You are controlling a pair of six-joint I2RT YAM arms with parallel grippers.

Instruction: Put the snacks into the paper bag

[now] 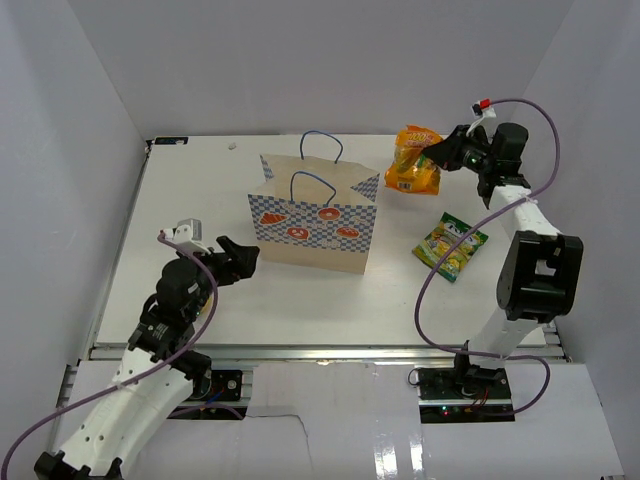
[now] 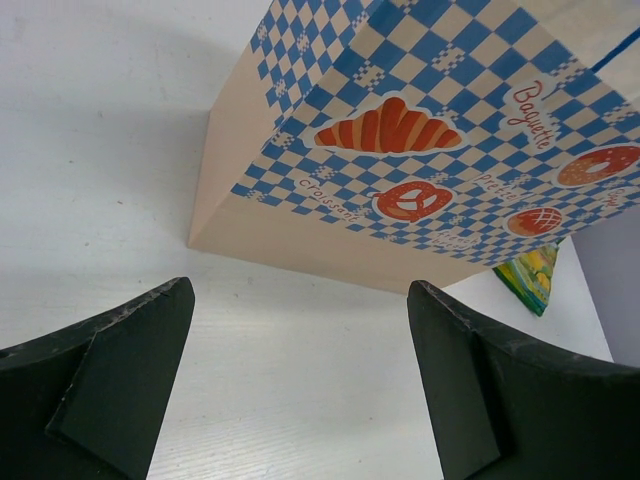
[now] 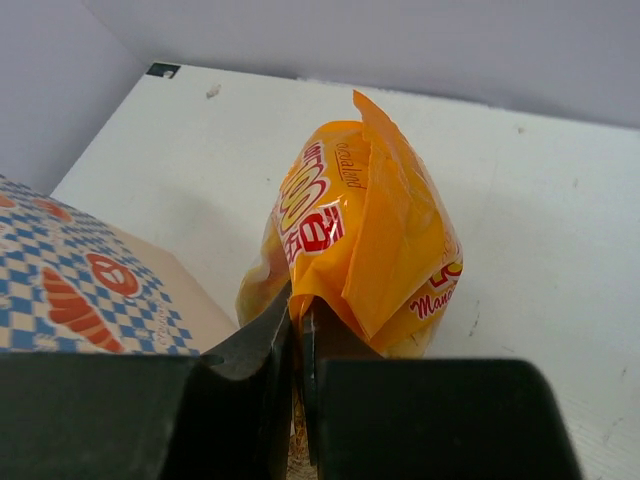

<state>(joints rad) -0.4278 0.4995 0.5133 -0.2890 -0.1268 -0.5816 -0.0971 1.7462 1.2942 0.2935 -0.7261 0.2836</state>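
The paper bag (image 1: 313, 226) stands open in the middle of the table, blue cord handles up; its checkered side fills the left wrist view (image 2: 430, 140) and shows at the left of the right wrist view (image 3: 70, 295). My right gripper (image 1: 436, 152) is shut on the edge of the orange pouch (image 1: 414, 160) and holds it off the table to the right of the bag; the pouch fills the right wrist view (image 3: 365, 240). A green-yellow pouch (image 1: 451, 246) lies flat on the table right of the bag and peeks out in the left wrist view (image 2: 533, 277). My left gripper (image 1: 240, 257) is open and empty, just left of the bag's front corner.
White walls enclose the table on the left, back and right. The table's front edge runs just ahead of the arm bases. The right arm's cable (image 1: 430, 290) loops over the table near the green-yellow pouch.
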